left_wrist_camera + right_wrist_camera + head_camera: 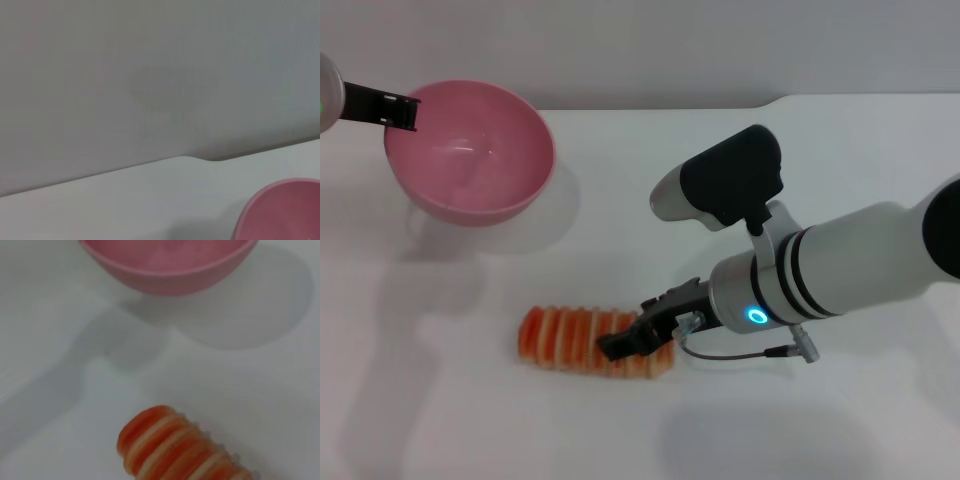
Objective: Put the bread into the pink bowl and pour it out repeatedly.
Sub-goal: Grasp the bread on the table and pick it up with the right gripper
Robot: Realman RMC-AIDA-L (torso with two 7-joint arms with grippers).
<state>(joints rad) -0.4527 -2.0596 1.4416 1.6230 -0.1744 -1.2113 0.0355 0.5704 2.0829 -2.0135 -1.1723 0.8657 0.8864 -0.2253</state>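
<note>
Nearest the head camera, the bread (585, 342) lay flat on the white table (840, 160), well apart from the pink bowl (470, 150). Going left to right: your left pincer (398, 110) sat at the far left, pinching the bowl's left rim, with the bowl tilted so its opening faced partly toward the camera. The bowl held nothing. In the left wrist view only a pink edge (280, 210) showed at the corner. Your right pincer (638, 335) was down at the loaf's right end, dark fingers (620, 345) spread around it; you had not lifted it. The right wrist view showed the loaf (170, 445) close up, the bowl (167, 270) beyond it.
</note>
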